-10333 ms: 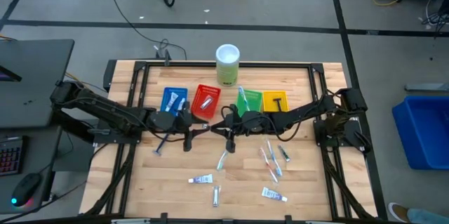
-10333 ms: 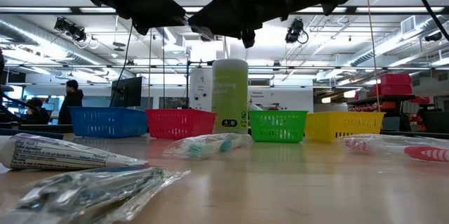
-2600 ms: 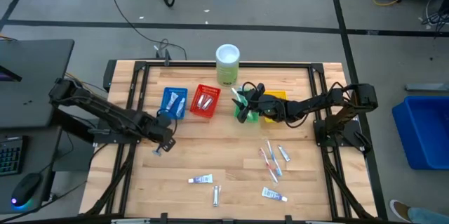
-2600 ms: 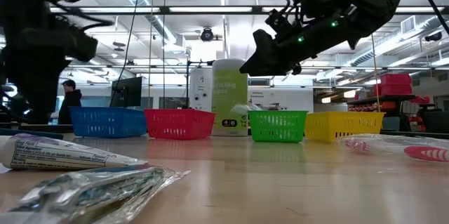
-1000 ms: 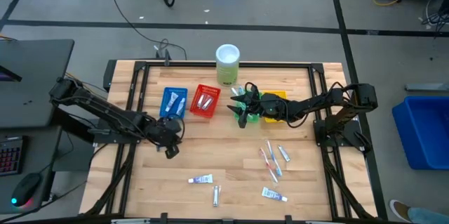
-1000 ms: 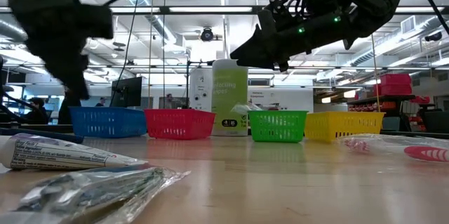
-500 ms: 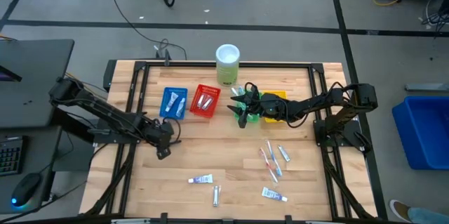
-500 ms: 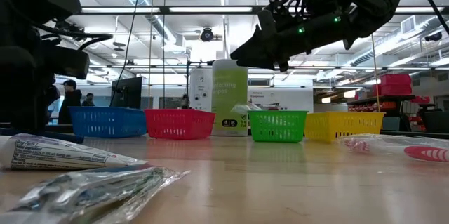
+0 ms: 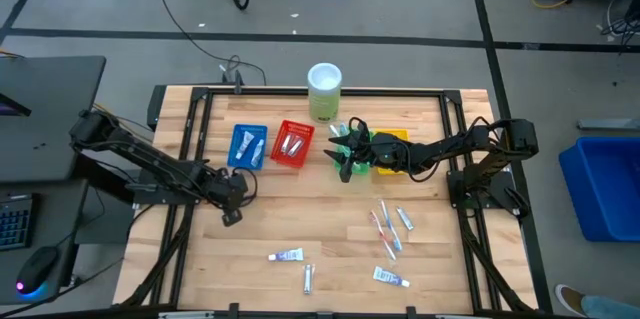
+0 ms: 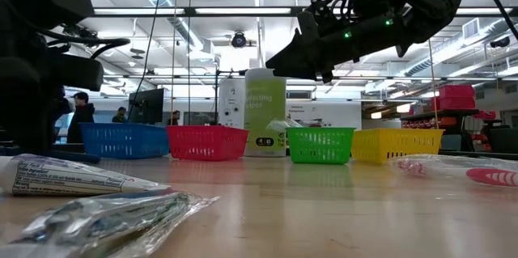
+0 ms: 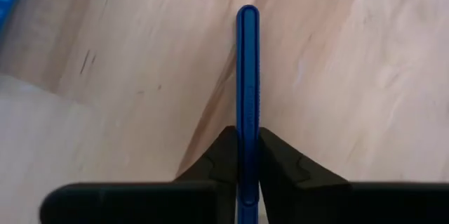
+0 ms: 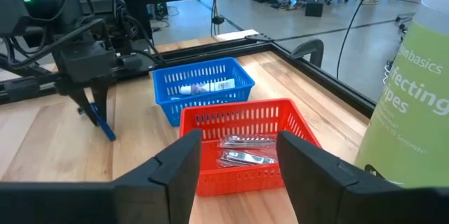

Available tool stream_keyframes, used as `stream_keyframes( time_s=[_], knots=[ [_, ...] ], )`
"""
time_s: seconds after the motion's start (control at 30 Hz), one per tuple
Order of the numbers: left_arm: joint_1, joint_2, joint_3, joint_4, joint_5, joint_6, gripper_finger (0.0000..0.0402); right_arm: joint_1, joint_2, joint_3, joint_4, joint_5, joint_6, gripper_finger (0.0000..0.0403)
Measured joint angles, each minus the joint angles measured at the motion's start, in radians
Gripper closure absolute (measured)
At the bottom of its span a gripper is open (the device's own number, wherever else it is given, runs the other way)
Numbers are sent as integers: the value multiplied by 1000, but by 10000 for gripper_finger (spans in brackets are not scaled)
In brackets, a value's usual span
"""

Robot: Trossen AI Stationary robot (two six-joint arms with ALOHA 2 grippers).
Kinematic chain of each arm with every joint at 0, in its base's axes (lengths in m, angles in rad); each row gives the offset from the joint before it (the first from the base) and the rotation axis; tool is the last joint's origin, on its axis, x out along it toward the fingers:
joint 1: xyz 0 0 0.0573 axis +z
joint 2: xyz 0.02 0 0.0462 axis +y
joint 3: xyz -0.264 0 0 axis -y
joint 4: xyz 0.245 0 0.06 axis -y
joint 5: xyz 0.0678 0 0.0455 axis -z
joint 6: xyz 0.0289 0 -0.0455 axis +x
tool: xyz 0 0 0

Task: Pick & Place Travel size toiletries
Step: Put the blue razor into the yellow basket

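We found the left gripper [image 9: 232, 211] low over the wooden table [image 9: 330, 249], just near of the blue plastic tray [image 9: 248, 146], its jaws pinched tight on a slim blue stick-shaped toiletry [image 11: 247, 90] that pointed down at the boards. The right gripper [image 9: 345, 166] hung at the green plastic tray [image 9: 355, 144], between the red plastic tray [image 9: 293, 144] and the yellow plastic tray [image 9: 393, 142], with its fingers [image 12: 179, 168] spread wide and nothing between them. A white tube with blue print [image 12: 203, 86] lay in the blue tray and silvery wrapped packets [image 12: 235, 155] lay in the red one. The pale green cylinder with a white top [image 9: 324, 91] stood at the far edge behind the trays. Still loose on the near half of the table were two short white tubes [image 9: 289, 255], a silvery wrapped packet and, to their right, a cluster of thin pale toothbrushes [image 9: 386, 229].
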Motion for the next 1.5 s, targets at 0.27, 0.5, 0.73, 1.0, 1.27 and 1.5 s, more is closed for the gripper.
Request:
stream_keyframes(
  time_s=[0.27,0.5,0.73,1.0,1.27,1.5],
  knots=[
    [-1,2,56,173,-93,26,360,0,0,0,0,-1,0,216],
    [2,2,112,591,-323,268,359,0,0,0,13,-165,-2,206],
    [24,2,119,843,-447,441,358,5,0,0,145,-287,7,219],
    [76,2,119,893,-444,476,357,32,0,0,277,-287,73,228],
    [104,2,119,975,-396,555,357,59,35,61,302,-201,119,197],
    [139,2,119,993,-289,549,357,74,119,176,295,-307,91,175]
  ],
)
